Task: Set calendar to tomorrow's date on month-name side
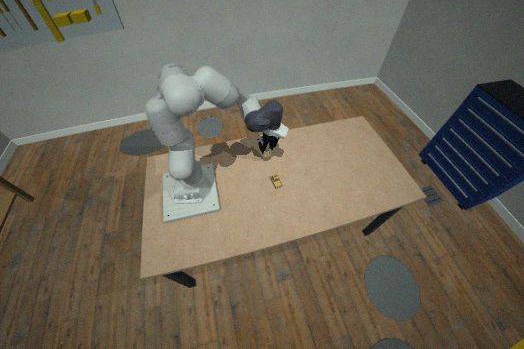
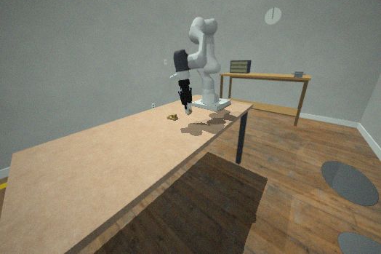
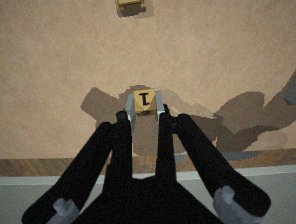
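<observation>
My gripper (image 3: 145, 100) is shut on a small wooden digit cube (image 3: 145, 101) whose face toward the wrist camera shows a "1" upside down. It holds the cube above the table near the far edge, as also shows in the top view (image 1: 268, 153) and the exterior view (image 2: 187, 111). The calendar tray with the other cube (image 1: 276, 179) rests on the table a short way from the gripper. It also shows in the exterior view (image 2: 172, 116) and at the top edge of the wrist view (image 3: 131, 5), mostly cut off. The month's name is too small to read.
The arm's base (image 1: 190, 200) stands on the table's left part. A blue drawer cabinet (image 1: 480, 142) stands right of the table. A wooden side table (image 2: 265, 76) stands behind the arm. The table's far edge is close below the gripper.
</observation>
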You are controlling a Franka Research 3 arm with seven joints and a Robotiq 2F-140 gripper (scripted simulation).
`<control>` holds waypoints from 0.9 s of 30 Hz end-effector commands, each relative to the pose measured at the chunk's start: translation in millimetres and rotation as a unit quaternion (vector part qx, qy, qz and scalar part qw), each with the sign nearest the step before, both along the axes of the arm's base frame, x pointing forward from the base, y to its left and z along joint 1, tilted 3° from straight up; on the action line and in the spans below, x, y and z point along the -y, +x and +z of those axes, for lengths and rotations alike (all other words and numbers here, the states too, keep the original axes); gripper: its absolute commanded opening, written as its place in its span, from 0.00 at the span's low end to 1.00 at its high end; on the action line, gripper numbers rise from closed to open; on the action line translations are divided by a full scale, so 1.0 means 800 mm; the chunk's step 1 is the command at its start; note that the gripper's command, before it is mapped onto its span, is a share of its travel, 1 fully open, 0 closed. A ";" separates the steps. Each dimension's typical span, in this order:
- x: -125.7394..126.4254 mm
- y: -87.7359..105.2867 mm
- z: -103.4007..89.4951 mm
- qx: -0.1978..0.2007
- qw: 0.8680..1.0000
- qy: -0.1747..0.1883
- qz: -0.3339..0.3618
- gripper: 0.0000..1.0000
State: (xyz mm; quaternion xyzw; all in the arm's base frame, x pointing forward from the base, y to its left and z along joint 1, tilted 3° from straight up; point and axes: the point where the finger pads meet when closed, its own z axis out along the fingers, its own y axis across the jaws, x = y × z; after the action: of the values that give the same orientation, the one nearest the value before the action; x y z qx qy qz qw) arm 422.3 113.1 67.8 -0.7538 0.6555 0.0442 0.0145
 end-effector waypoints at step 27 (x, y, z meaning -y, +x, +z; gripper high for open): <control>0.009 0.003 -0.003 -0.032 0.978 0.193 0.066 0.17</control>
State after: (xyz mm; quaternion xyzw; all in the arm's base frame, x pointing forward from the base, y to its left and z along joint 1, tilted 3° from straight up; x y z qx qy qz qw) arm 429.6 102.7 65.6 -0.7442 0.6328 0.1803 0.1147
